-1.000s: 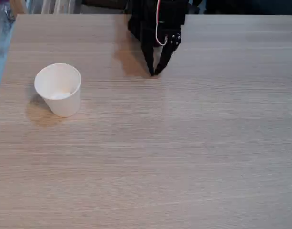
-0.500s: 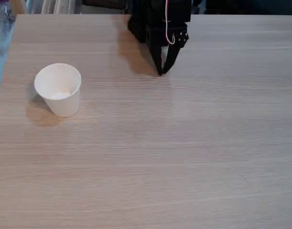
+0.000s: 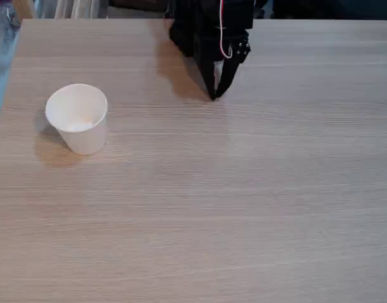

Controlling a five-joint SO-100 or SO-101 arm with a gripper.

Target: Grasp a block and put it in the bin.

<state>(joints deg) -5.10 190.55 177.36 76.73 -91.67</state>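
Fixed view: near the counter's (image 3: 256, 208) left edge, toward the far side, stands the white paper cup (image 3: 77, 118), upright, mouth open. A pale patch lies at its bottom, too faint to tell whether it is the block. To the right, at the middle of the far edge, the black arm's jaws (image 3: 213, 95) point down, tips together, nothing visible between them.

White bin (image 3: 77, 118) stands left, well apart from closed black jaws.
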